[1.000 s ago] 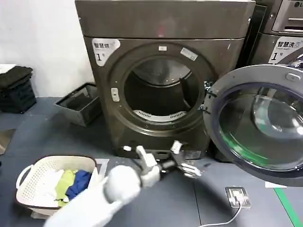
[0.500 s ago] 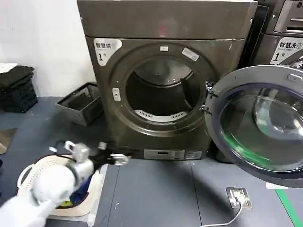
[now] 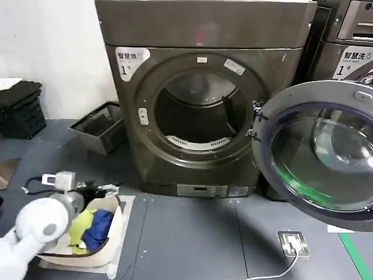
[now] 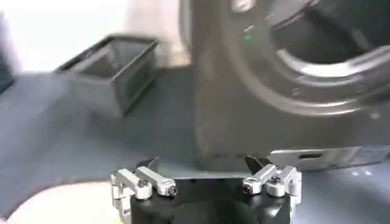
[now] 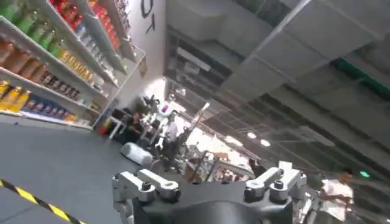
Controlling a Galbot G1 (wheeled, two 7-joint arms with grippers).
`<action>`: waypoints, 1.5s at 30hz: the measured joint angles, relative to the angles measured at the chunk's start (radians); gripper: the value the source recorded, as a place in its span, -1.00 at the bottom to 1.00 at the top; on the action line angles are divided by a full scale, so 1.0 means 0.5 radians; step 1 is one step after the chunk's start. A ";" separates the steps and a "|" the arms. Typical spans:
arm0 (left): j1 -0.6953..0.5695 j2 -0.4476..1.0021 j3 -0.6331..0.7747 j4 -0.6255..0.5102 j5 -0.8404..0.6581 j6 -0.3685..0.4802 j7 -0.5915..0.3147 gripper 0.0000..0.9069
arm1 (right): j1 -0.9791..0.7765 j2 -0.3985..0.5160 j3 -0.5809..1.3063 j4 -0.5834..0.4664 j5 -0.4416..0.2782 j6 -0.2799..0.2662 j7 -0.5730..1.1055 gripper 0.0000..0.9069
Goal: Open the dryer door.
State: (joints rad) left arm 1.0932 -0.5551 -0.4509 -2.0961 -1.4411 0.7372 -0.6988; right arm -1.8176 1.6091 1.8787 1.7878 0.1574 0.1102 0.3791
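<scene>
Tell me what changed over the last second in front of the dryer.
The left claw swung from the floor below the dryer's opening across to the robot's left; it now hangs open and empty over the laundry basket. The dryer door stayed wide open, swung to the right. The drum looks unchanged.

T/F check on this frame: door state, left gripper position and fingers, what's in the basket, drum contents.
1. The dryer door is swung open to the robot's right. True.
2. The left gripper grips the door's rim. False: it is over the laundry basket, apart from the door.
3. The left gripper's fingers are spread open, holding nothing. True.
4. The basket is empty. False: coloured clothes lie in it.
5. The drum is packed with clothes. False: none are visible inside.
</scene>
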 joint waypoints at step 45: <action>0.106 0.248 -0.327 0.683 -1.621 -0.002 -0.712 1.00 | -0.031 0.000 0.058 -0.077 0.153 0.079 -0.056 1.00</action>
State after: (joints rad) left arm 1.1461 -0.4310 -0.6145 -1.7548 -2.2518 0.7364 -1.0550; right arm -1.8329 1.6091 1.9075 1.7495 0.2339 0.1497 0.3512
